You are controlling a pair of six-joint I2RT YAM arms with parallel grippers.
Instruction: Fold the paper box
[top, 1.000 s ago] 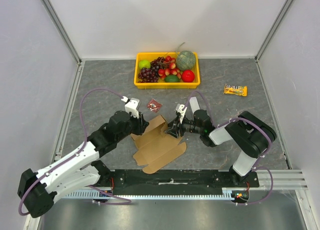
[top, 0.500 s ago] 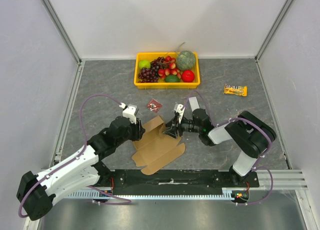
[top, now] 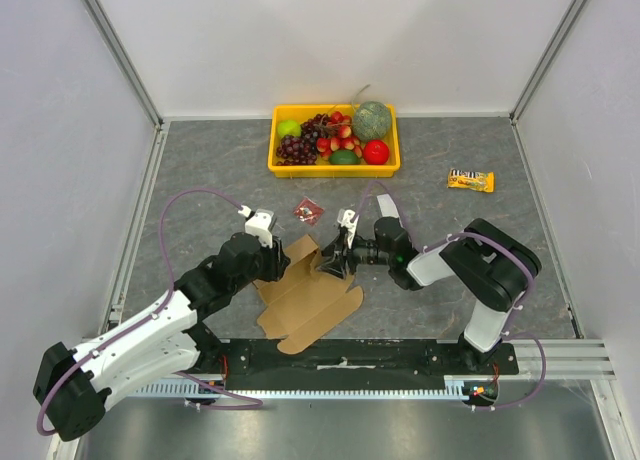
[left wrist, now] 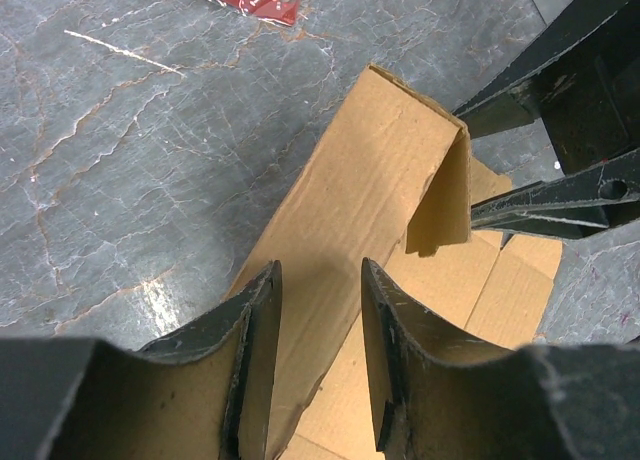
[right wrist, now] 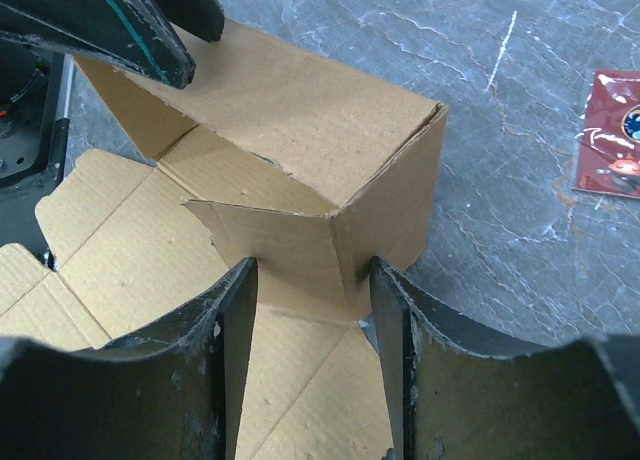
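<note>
The paper box [top: 310, 302] lies partly folded between the two arms, its brown flaps spread toward the near edge. One long wall [left wrist: 370, 170] stands raised, with a short end flap bent in at its far corner [right wrist: 300, 230]. My left gripper [top: 283, 267] is open, its fingers [left wrist: 318, 270] astride the near end of that wall. My right gripper [top: 331, 257] is also open and straddles the folded corner [right wrist: 312, 268], fingertips close against the cardboard on both sides. The right fingers [left wrist: 560, 110] show in the left wrist view.
A yellow tray [top: 283, 167] of fruit stands at the back centre. A small red packet [top: 308, 211] lies just beyond the box, and a yellow snack bar [top: 470, 180] lies at the right. The black base rail [top: 340, 355] runs along the near edge.
The left gripper has opened wider and drawn back a little. The right gripper has pushed left, and the box has slid left and toward the near edge.
</note>
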